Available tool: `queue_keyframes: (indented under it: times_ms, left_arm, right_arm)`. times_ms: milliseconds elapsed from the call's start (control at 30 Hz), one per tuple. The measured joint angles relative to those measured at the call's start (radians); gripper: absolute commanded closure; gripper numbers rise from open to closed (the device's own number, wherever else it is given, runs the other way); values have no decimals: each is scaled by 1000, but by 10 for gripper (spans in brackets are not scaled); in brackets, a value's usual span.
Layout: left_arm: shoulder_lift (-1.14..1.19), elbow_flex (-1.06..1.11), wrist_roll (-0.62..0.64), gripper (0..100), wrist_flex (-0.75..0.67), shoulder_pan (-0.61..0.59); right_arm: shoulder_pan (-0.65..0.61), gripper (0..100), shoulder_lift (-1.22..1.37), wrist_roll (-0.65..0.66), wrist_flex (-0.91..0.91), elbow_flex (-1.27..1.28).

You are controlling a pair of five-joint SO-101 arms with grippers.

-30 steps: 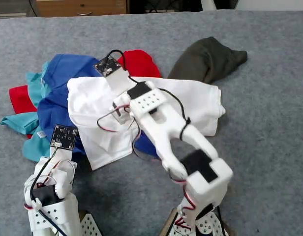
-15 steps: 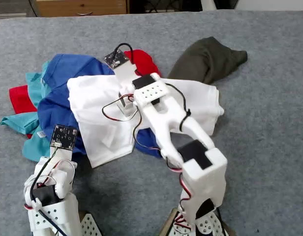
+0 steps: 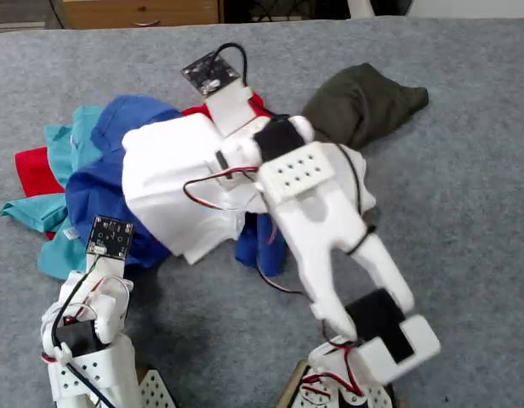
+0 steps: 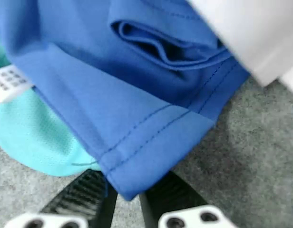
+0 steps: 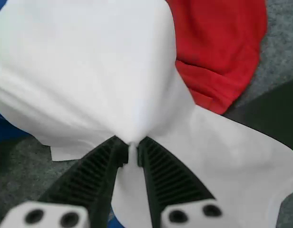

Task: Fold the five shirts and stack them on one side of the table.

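Several shirts lie heaped at the table's left. My right gripper [image 3: 221,160] [image 5: 132,142] is shut on a pinched fold of the white shirt [image 3: 168,170] [image 5: 89,61], which hangs bunched above the pile. Under it lie the blue shirt [image 3: 100,183] [image 4: 137,109], the red shirt [image 3: 37,170] [image 5: 218,52] and the teal shirt [image 3: 41,212] [image 4: 37,142]. A dark olive shirt [image 3: 364,102] lies crumpled at the far right of the heap. My left gripper [image 3: 104,274] [image 4: 128,199] sits at the pile's near edge, shut and empty at the corner of the blue shirt's hem.
The grey felt table top [image 3: 466,255] is bare along the right and at the near middle. A wooden cabinet [image 3: 139,13] stands beyond the far edge. Both arm bases stand at the near edge.
My right arm has swung toward the far side with the white shirt, pulling it up and bunching it. More of the blue shirt shows underneath. The left arm has not moved.
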Motion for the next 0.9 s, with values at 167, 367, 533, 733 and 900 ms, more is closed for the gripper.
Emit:
queue_keyframes:
  times_ms: [167, 367, 533, 733, 900]
  left_arm:
    - [0, 0, 0, 970, 0, 0]
    - [0, 0, 0, 970, 0, 0]
    - [0, 0, 0, 970, 0, 0]
    - [0, 0, 0, 970, 0, 0]
    - [0, 0, 0, 970, 0, 0]
  right_arm:
    - [143, 984, -149, 0, 61, 0]
    - [270, 980, -264, 2, 127, 78]
    - [379, 980, -301, 2, 48, 310]
    - [476, 980, -315, -2, -227, 681]
    - [480, 980, -358, 41, -459, 939]
